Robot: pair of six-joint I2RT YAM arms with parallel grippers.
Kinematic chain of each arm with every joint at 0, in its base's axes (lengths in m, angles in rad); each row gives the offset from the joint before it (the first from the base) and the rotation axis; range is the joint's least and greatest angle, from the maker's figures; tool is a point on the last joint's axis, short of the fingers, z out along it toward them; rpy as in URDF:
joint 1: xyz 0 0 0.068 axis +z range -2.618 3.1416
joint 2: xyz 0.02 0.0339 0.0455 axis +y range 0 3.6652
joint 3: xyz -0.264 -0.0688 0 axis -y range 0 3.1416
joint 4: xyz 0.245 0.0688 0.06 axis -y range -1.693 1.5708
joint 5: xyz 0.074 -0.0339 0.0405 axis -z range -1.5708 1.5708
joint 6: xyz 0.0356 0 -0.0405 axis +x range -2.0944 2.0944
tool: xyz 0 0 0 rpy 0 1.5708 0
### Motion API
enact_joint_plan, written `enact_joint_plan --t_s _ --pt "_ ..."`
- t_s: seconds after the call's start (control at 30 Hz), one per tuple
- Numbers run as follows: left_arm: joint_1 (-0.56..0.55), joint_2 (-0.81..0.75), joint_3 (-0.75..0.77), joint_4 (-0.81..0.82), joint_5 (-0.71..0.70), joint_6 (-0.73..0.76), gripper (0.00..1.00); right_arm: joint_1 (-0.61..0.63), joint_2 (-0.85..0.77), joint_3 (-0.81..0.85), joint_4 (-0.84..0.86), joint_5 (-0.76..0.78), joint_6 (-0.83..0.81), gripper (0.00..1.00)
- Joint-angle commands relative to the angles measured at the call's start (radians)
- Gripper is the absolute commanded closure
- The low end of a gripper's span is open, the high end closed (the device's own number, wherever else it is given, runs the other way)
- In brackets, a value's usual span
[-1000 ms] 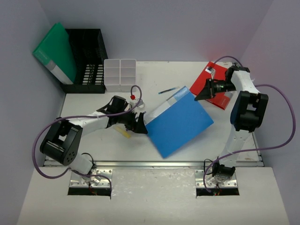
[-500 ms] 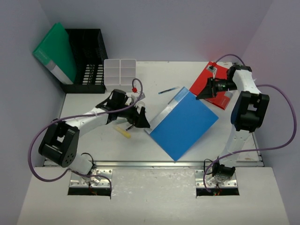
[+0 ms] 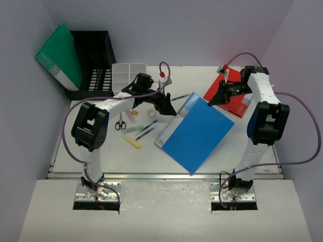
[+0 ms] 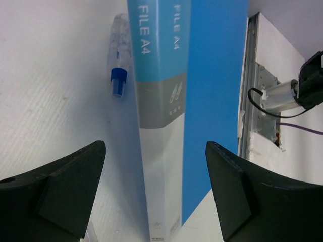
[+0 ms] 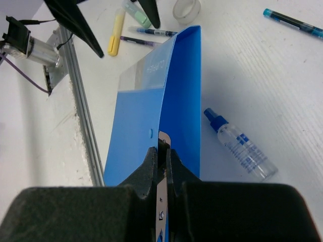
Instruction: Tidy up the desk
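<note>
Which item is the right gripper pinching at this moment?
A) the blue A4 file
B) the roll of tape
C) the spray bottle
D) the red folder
A: in the right wrist view the right gripper has its fingers closed on the thin edge of the blue A4 file.

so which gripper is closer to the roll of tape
Left. The left gripper hangs open right beside the tape roll, at the spine of the blue file. The right gripper is on the far side of that file, shut on its edge near the red folder.
</note>
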Motion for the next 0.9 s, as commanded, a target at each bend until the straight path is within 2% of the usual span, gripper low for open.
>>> enact_joint_plan --t_s 0.0,0.23,0.33,0.5,0.57,0.67,0.73,0.8,0.87 --pt "-0.023 0.079 0.098 -0.065 0.096 0.095 0.22 0.031 -0.071 0.025 -0.157 0.003 -0.043 1.0" --pt "-0.085 0.152 0.184 -0.3 0.21 0.338 0.24 0.077 -0.088 0.028 -0.147 0.037 -0.046 1.0" --pt "-0.112 0.163 0.217 -0.442 0.218 0.483 0.27 0.095 -0.094 0.028 -0.142 0.043 -0.045 1.0" --pt "-0.139 0.207 0.264 -0.581 0.22 0.606 0.34 0.116 -0.1 0.03 -0.133 0.054 -0.041 1.0" --pt "-0.139 0.217 0.265 -0.602 0.221 0.615 0.42 0.119 -0.102 0.033 -0.133 0.054 -0.04 1.0" --pt "-0.14 0.222 0.25 -0.593 0.227 0.601 0.61 0.12 -0.108 0.032 -0.136 0.054 -0.04 1.0" --pt "-0.138 0.218 0.236 -0.556 0.236 0.575 0.7 0.12 -0.11 0.032 -0.135 0.055 -0.04 1.0" --pt "-0.135 0.204 0.209 -0.503 0.243 0.52 0.77 0.12 -0.117 0.033 -0.138 0.051 -0.04 1.0" --pt "-0.124 0.179 0.169 -0.382 0.259 0.369 0.82 0.121 -0.124 0.031 -0.14 0.046 -0.04 1.0"
